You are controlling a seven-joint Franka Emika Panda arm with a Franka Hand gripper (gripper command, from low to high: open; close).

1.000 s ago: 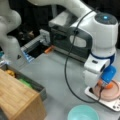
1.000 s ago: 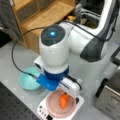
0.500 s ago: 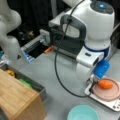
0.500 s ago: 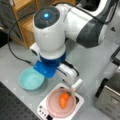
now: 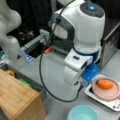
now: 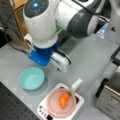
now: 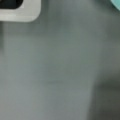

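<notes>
Teal bowl (image 5: 83,113) sat at a front view's bottom edge, on the grey table (image 5: 53,72); in both front views it was apart from the scale. Just behind it, the pink plate (image 5: 106,89) rested on the white scale (image 5: 100,97), with the carrot (image 5: 105,84) lying on the plate, also seen in a front view (image 6: 63,99). Gripper (image 5: 81,86) hung over the table just beside the scale's left edge in a front view, above the carrot's level and not touching it; fingers hidden behind the arm's body, so cannot tell how wide they stood. Wrist view showed mostly bare table, a scale corner (image 7: 22,11) at top left and a bowl sliver (image 7: 117,3) at top right. Wooden box (image 5: 17,97) stood at a front view's bottom left. Further back, a black cable (image 5: 43,75) hung in a loop from the arm, above the table.
</notes>
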